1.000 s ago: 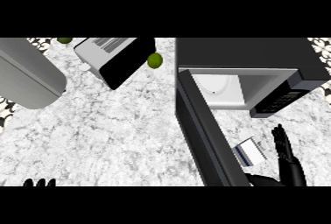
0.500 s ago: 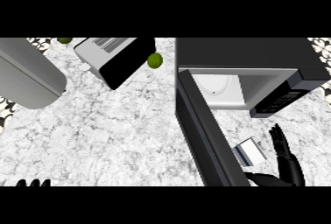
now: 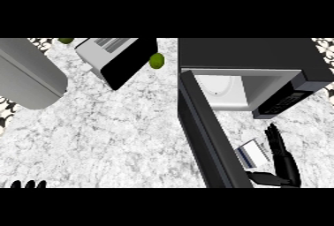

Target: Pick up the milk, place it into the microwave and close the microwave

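The milk (image 3: 250, 154), a small white carton with a blue stripe, stands on the marble counter (image 3: 117, 141) just right of the open microwave door (image 3: 205, 132). My right hand (image 3: 282, 159) is at its right side, fingers straight and pointing up the view, thumb (image 3: 263, 178) stretched out below the carton; it does not grip the carton. The black microwave (image 3: 261, 57) sits at the top right, its white inside (image 3: 228, 90) showing. Only the fingertips of my left hand (image 3: 27, 183) show at the lower left edge.
The open door runs as a long dark bar from the microwave down to the lower edge, walling the milk off from the left counter. A white and black appliance (image 3: 117, 57), two green fruits (image 3: 157, 60) and a big grey container (image 3: 29, 73) stand at the back left.
The left fingertips have slid slightly toward the left and lower at the edge. The right hand has moved left, closer to the milk, which stays where it was.
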`<state>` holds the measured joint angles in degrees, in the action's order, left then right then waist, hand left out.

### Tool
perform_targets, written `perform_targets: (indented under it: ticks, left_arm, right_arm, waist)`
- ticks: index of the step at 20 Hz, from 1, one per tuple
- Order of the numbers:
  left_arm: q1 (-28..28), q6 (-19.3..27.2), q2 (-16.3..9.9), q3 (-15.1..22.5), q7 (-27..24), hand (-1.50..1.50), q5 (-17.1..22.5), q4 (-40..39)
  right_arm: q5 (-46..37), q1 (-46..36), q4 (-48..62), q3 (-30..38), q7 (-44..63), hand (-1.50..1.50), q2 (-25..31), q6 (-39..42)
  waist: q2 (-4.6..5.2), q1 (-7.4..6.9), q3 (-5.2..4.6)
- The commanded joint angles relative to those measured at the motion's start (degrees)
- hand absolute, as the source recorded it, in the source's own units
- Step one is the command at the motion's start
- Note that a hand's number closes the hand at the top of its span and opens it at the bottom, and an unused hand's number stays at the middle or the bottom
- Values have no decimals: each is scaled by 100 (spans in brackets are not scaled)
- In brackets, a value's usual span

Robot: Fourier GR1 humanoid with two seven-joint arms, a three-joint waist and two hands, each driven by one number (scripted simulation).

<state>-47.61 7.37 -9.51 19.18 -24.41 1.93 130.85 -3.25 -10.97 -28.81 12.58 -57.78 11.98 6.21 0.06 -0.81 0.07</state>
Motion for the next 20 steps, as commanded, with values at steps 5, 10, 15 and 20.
perform_targets:
  ticks: [5, 10, 15, 20]
  left_arm:
    - [58, -20, -1, -66, -163, -150, 131, -181]
    - [132, -62, -85, -152, 19, -150, 219, -66]
    - [-307, -46, -174, 68, -55, -150, 68, 287]
    - [-301, 6, -129, 12, -142, -150, 69, 138]
  right_arm:
    - [134, -328, 580, 185, -734, -150, 26, 289]
    - [384, -631, 611, 223, -526, 150, -293, 743]
    - [584, -515, 578, 311, -843, 150, -307, 894]
    - [659, -390, 236, 58, -484, 150, -184, 1675]
  waist:
    - [1, 10, 1]
    - [8, 4, 3]
    - [4, -20, 9]
    - [-15, 20, 0]
